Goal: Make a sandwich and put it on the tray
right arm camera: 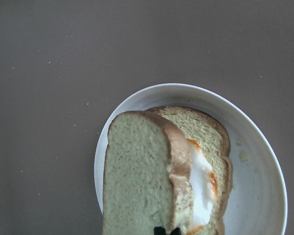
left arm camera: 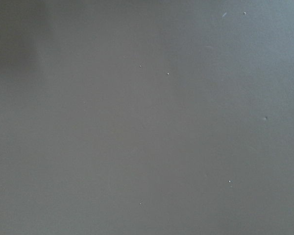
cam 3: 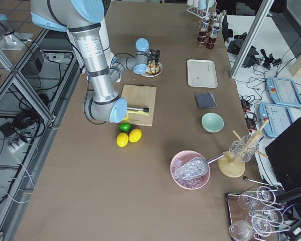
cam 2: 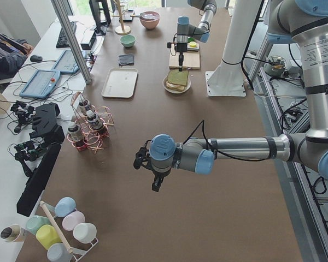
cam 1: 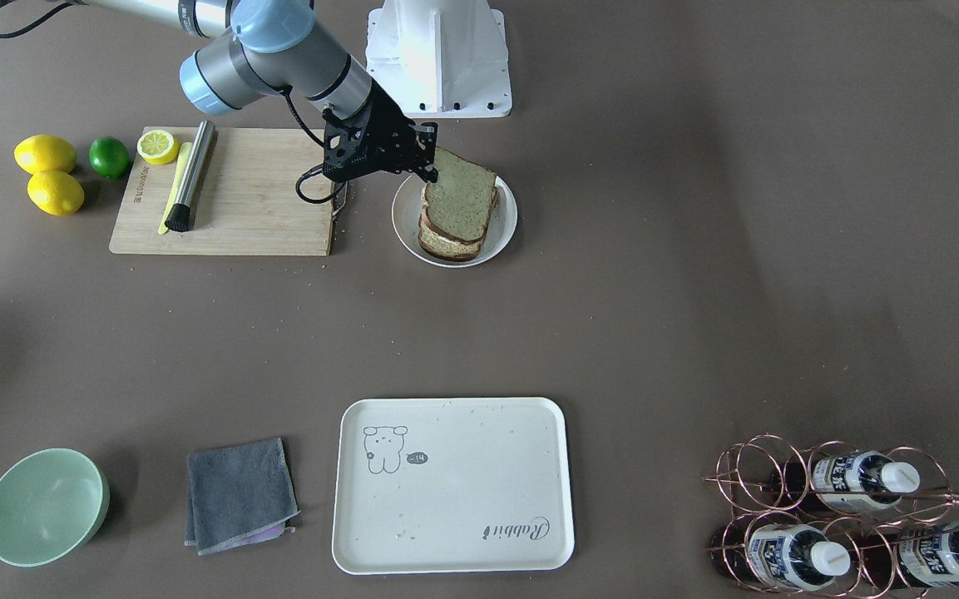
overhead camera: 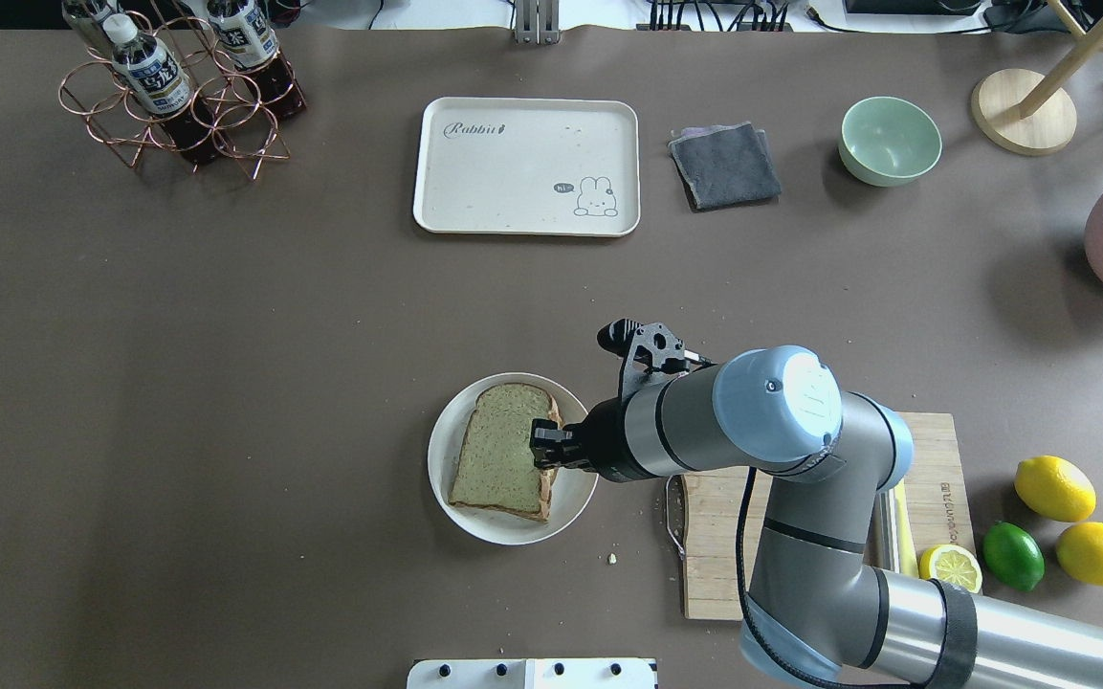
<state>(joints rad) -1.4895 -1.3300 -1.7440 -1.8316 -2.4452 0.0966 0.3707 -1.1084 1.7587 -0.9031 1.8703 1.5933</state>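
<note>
right gripper (cam 1: 431, 173) is clamped on the edge of the top bread slice (cam 1: 461, 204). that slice sits tilted over the egg (right arm camera: 202, 181). the sandwich (cam 1: 446, 246) rests on the round white plate (cam 1: 406, 225). cutting board (cam 1: 254, 200) lies just beside the plate. tray (cam 1: 462, 499) lies well apart from the plate. left gripper (cam 2: 156, 184) hangs far from the plate; cannot tell whether its jaws are parted.

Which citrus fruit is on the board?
The halved lemon, cut face up on the board; both whole lemons and the lime lie on the table.

Cutting board (cam 1: 254, 200), lime (cam 1: 109, 157), bowl (cam 1: 45, 507) and cloth (cam 1: 239, 494) lie about.
</note>
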